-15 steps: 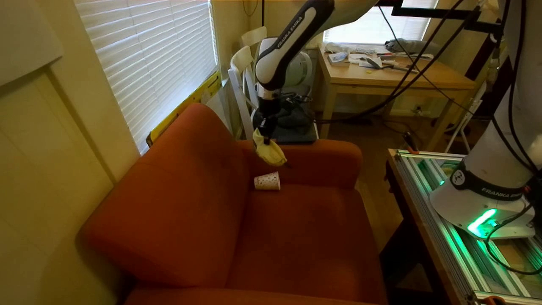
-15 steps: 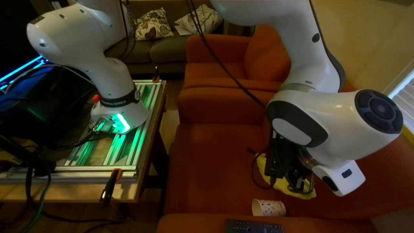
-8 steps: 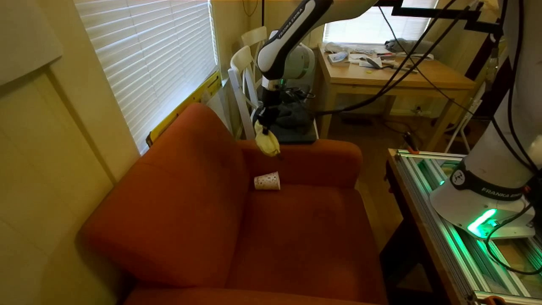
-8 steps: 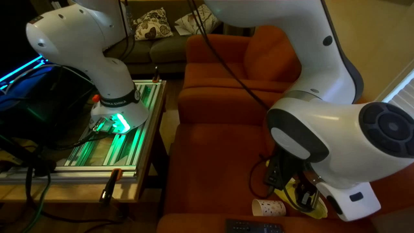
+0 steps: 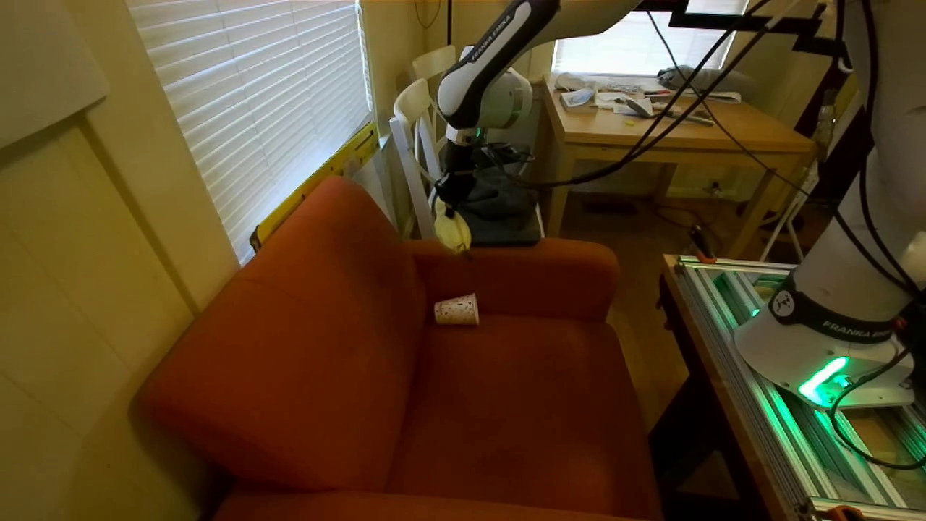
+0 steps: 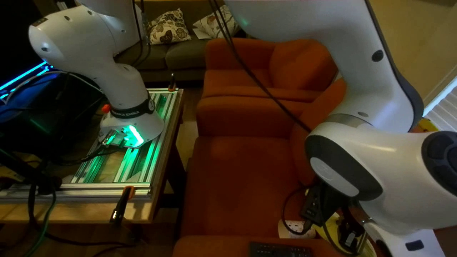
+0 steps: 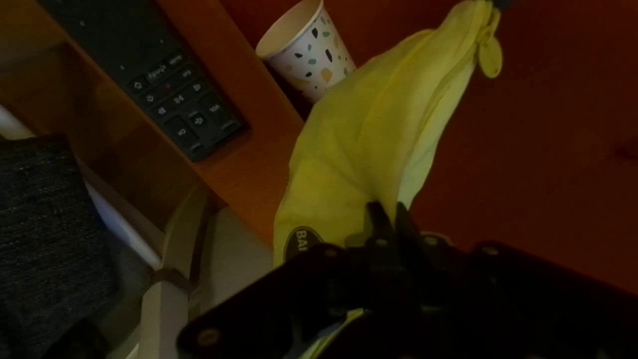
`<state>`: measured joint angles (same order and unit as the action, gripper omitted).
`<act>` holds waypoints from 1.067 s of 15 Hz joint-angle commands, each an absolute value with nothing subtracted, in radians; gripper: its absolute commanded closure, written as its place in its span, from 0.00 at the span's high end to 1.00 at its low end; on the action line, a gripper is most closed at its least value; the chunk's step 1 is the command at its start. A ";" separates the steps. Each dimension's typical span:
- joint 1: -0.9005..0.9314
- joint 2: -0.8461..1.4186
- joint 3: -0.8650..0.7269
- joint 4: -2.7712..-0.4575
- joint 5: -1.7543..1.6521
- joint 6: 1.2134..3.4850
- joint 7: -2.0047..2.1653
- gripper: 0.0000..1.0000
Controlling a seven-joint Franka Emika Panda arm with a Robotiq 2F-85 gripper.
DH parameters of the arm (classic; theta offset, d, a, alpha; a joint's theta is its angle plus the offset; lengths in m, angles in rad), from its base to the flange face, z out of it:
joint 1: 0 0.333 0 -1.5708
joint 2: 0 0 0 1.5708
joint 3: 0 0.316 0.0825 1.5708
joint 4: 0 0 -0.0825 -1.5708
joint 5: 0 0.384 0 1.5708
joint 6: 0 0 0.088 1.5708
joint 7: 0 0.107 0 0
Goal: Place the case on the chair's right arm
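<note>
In both exterior views, the yellow banana-shaped fabric case [image 5: 453,232] is held near the rust-orange padded armrest [image 5: 539,275], contact unclear. In the wrist view, black fingers [image 7: 377,219] pinch the case, its long axis slanting across the armrest's, far tip pointing away.

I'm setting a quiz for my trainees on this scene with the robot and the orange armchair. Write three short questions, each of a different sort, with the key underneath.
1. Fill the gap: the gripper is shut on the ____.
2. Pick one: the remote and the cup are both on the armchair. Which of the two is on an armrest?
3. True or false: the cup is standing upright.

Key:
1. case
2. the remote
3. false; it lies on its side
</note>
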<state>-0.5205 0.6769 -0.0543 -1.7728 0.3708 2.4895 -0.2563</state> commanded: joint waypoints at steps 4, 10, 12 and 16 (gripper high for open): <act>-0.532 0.767 -0.084 -1.612 0.373 2.413 -0.192 0.02; -0.544 0.849 -0.073 -1.506 0.377 2.397 -0.177 0.02; -0.537 0.876 -0.073 -1.479 0.371 2.384 -0.162 0.02; -0.538 0.921 -0.068 -1.431 0.368 2.356 -0.150 0.02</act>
<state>-0.5297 0.8788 -0.0755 -1.5081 0.3707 2.4072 -0.1767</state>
